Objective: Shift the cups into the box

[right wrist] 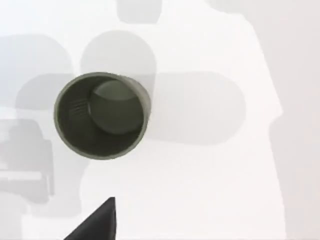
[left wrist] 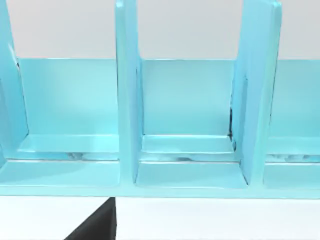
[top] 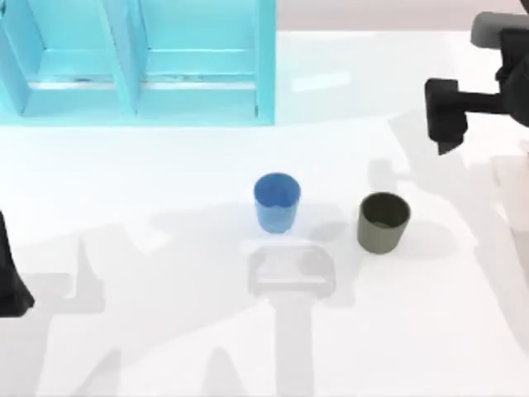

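Two smooth, matte, tapered round cups stood upright, mouths up, near mid-table: blue cup (top: pixel 276 201) and, just to its right but apart, olive cup (top: pixel 383 222). Box (top: pixel 136 62) was glossy cyan with flat upright dividers, at the table's (top: pixel 165 347) far left (well apart from both cups). Left wrist view gave the box (left wrist: pixel 190 120) compartments front-on. Right wrist view looked straight down into the olive cup (right wrist: pixel 102 116), showing its round floor. Right gripper (top: pixel 446 112) hovered at the right edge, beyond the olive cup; left gripper (top: pixel 12 285) sat at the left edge. Finger state: can't tell for either.
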Robot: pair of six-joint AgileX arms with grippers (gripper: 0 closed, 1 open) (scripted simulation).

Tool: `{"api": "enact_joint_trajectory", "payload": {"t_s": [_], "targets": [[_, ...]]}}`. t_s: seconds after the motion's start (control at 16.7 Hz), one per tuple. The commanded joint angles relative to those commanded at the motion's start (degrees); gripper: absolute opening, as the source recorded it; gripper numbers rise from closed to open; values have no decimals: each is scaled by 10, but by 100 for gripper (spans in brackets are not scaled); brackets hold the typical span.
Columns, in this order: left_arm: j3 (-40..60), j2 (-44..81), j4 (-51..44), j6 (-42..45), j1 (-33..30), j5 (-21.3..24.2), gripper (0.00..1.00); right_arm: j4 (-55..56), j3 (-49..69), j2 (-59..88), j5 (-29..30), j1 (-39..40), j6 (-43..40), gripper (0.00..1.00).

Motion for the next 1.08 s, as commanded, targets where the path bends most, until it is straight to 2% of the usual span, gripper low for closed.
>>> {"api": "enact_joint_trajectory", "payload": {"t_s": [0.24, 0.48, 0.84, 1.08], "targets": [[0, 0, 0, 0, 0, 0, 100, -90, 134, 147, -1, 38, 31, 100], [0, 0, 0, 0, 0, 0, 100, -130, 198, 214, -2, 57, 45, 100], [0, 0, 0, 0, 0, 0, 100, -128, 197, 216, -2, 55, 44, 100], [0, 0, 0, 0, 0, 0, 100, -64, 142, 226, -2, 56, 44, 100]]}}
